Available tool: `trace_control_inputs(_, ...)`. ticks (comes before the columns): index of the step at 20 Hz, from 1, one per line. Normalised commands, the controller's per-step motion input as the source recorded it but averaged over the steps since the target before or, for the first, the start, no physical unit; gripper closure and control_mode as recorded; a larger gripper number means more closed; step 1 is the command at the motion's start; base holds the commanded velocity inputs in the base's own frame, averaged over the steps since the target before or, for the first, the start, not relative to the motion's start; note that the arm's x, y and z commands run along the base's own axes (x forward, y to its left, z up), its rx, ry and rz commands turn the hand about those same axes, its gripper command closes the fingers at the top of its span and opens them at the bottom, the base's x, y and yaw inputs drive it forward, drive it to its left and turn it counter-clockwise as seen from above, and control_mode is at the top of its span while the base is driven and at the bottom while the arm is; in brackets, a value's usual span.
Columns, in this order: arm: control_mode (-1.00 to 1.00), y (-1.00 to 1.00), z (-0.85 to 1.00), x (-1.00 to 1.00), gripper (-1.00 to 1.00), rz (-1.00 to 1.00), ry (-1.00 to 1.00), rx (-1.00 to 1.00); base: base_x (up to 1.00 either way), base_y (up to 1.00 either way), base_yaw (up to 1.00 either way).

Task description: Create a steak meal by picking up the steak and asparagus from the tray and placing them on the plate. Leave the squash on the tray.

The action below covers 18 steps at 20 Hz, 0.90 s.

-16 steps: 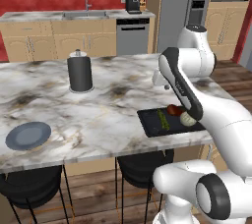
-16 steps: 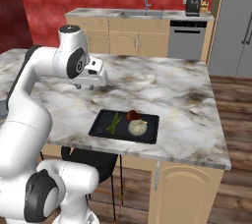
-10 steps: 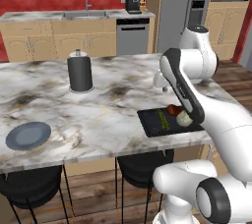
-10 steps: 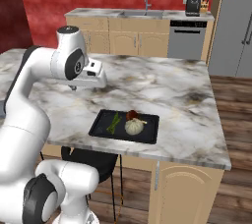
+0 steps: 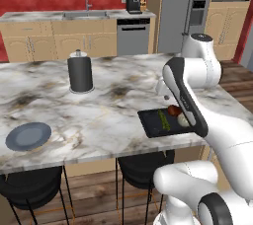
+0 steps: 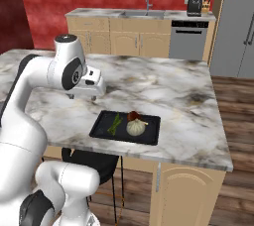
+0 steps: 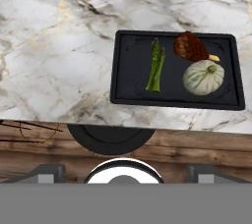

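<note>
While the gripper point(image 6: 84, 95) hangs above the counter point(image 6: 173, 91) beside the tray point(image 7: 132, 66), its jaws are open. On the tray lie the asparagus point(image 7: 155, 66), steak point(image 7: 190, 46) and squash point(image 7: 203, 77). The plate point(image 5: 28, 136) sits well apart from the tray.

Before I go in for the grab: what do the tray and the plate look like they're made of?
The tray: matte black with a low rim, likely metal or hard plastic; faint embossed lines show on its floor. The plate: smooth grey-blue with a soft sheen, probably glazed ceramic, though the render leaves it open.
</note>
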Motion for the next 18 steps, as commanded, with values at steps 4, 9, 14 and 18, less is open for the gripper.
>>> trace_control_inputs(4,-1.0,-0.03,-0.11,0.0,-1.0,0.0,0.0,0.0,0.0,0.0,0.0)
trace_control_inputs(9,-1.0,-0.3,-0.16,0.06,-1.0,-0.01,0.0,0.01,0.0,0.0,0.0)
trace_control_inputs(14,-1.0,-0.41,-0.31,0.21,-1.0,0.0,0.02,0.01,0.0,0.0,0.0)
trace_control_inputs(18,-1.0,-0.07,-0.5,0.4,-1.0,0.0,0.09,0.0,0.0,0.0,0.0)
